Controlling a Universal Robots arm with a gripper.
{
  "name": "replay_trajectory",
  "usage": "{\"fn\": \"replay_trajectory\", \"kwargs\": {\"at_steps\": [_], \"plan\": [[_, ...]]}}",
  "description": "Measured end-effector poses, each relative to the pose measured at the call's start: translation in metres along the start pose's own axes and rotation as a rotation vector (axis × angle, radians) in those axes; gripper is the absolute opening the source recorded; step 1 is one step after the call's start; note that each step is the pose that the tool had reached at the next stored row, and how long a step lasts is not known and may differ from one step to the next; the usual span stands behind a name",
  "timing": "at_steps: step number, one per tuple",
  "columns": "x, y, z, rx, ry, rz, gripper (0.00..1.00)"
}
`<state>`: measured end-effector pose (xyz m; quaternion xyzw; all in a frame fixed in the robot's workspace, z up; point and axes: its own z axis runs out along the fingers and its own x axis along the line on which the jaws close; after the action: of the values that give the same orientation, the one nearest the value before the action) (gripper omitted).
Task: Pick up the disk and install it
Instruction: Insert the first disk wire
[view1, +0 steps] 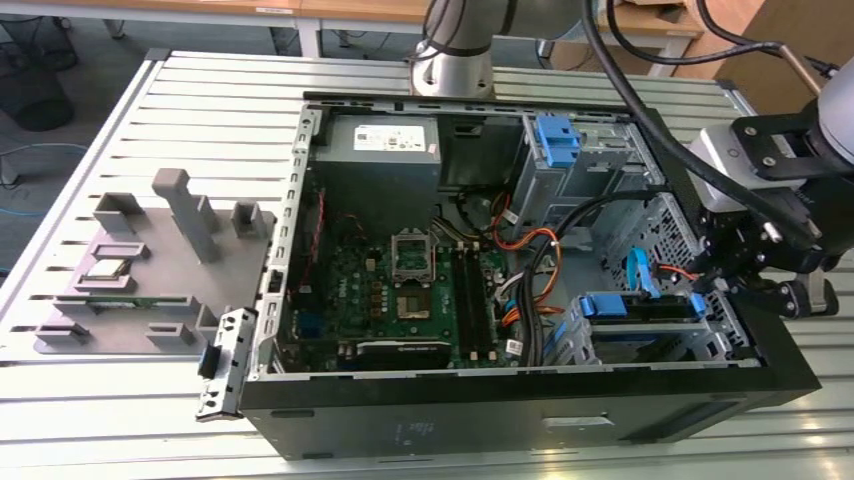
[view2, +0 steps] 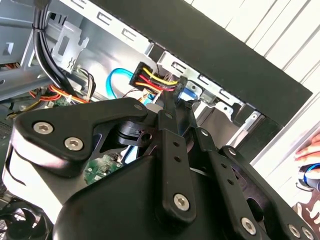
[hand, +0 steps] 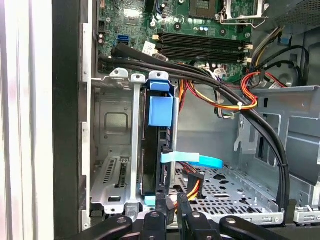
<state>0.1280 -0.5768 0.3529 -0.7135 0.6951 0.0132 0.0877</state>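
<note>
So we've got the open PC case (view1: 534, 420) lying on the slatted table (view1: 200, 110), and the end effector (hand: 167, 212) is down at the drive cage (hand: 120, 150) on the exterior view's right. The disk (hand: 152, 165) is standing on edge in that cage with its blue rail tab (hand: 161, 110) facing the motherboard (view1: 400, 280). In the first wrist view the fingers (hand: 160, 205) sit close together at the black power connector's cable, beside the disk's near end, but we honestly can't tell if they're actually gripping it. A light-blue SATA cable (hand: 192, 160) runs just beside the disk.
</note>
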Motion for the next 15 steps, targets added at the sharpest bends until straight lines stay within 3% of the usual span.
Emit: {"fn": "replay_trajectory", "kwargs": {"at_steps": [11, 15], "plan": [[0.0004, -0.0167, 0.0021, -0.022, 0.0001, 0.003, 0.24], [0.0007, -0.0173, 0.0034, -0.0295, 0.0009, 0.004, 0.24]]}}
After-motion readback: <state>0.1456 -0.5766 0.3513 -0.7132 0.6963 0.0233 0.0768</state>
